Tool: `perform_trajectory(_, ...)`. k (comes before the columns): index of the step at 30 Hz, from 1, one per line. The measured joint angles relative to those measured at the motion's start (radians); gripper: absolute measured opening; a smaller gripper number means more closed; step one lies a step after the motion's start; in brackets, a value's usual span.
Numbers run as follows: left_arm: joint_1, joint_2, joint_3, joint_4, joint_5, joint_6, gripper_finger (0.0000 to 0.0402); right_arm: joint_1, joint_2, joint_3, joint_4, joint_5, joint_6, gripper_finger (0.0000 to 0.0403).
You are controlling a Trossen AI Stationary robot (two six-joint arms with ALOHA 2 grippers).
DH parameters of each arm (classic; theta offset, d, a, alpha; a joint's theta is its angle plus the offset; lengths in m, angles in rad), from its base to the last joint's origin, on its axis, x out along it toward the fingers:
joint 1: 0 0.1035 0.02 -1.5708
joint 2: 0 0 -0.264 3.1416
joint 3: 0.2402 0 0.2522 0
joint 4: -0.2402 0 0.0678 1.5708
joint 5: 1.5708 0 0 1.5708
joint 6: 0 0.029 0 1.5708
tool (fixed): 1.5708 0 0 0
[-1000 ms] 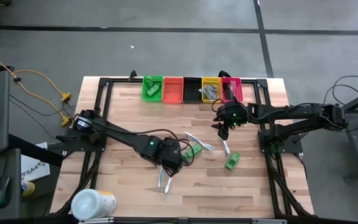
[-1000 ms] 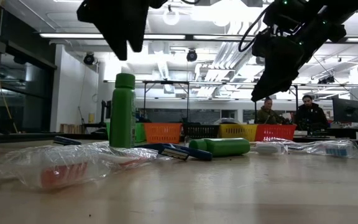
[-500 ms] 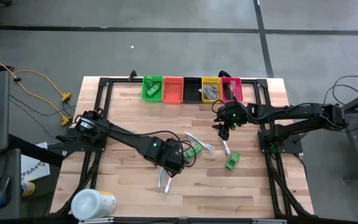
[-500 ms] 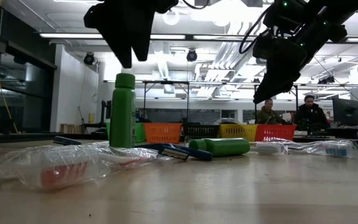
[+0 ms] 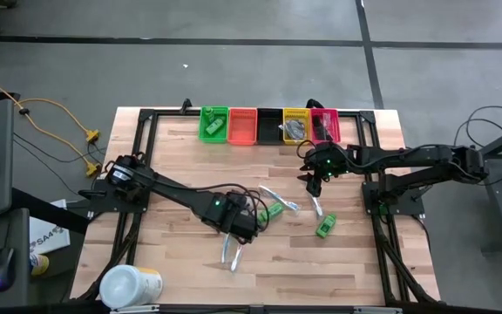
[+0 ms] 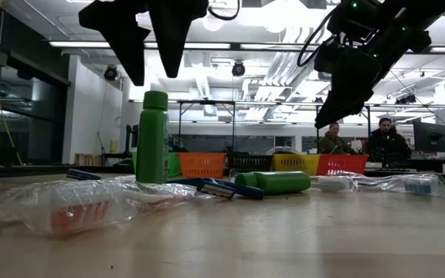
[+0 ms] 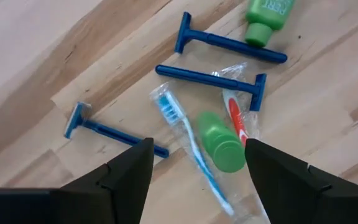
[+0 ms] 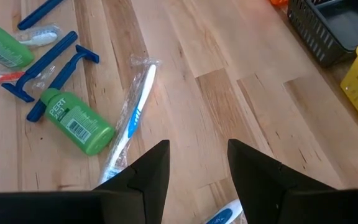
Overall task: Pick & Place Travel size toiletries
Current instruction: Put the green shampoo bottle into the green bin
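1. A wooden table (image 5: 181,166) is seen from above, with two dark robot arms reaching over it.
2. The left gripper (image 6: 149,66) hangs above an upright green bottle (image 6: 153,139) near the middle of the table. Its two fingers are spread apart, one on each side above the cap, and hold nothing.
3. In the left wrist view the same bottle (image 7: 221,142) shows between the fingers, standing beside a wrapped toothbrush (image 7: 191,152) with a blue head.
4. Beside it lies a wrapped toothbrush with a red handle (image 7: 236,119), and near them three blue razors (image 7: 211,76) lie flat on the wood.
5. A second green bottle (image 7: 267,18) lies on its side past the razors.
6. The right gripper (image 5: 314,180) hovers in the air over the right half of the table, in front of the bins. Its fingers are parted and empty.
7. In the right wrist view a green bottle (image 8: 79,123) lies on its side, touching a wrapped toothbrush (image 8: 129,115), with two blue razors (image 8: 51,71) just beside them.
8. Another green bottle (image 5: 325,226) lies alone nearer the front right of the table.
9. A row of bins (image 5: 268,125) lines the far edge: green, orange, black, yellow and red.
10. A large white tub (image 5: 129,285) sits at the front left corner.
11. Two people (image 6: 358,140) sit in the room behind the table.
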Motion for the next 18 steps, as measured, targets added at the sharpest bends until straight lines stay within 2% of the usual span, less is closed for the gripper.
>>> perform_trajectory(7, 0.000, 0.026, 0.002, 0.071, -0.011, -0.098, 0.0252, 0.000, 0.000, 0.000, 0.000, -0.001, -0.002, 0.0155)
perform_trajectory(11, 0.000, 0.068, 0.000, 0.090, 0.026, -0.136, 0.0252, 0.000, 0.000, 0.000, -0.005, -0.001, -0.002, 0.0155)
perform_trajectory(18, 0.000, 0.096, -0.002, 0.085, 0.033, -0.204, 0.0252, 0.000, 0.000, 0.000, -0.018, -0.023, -0.016, 0.0155)
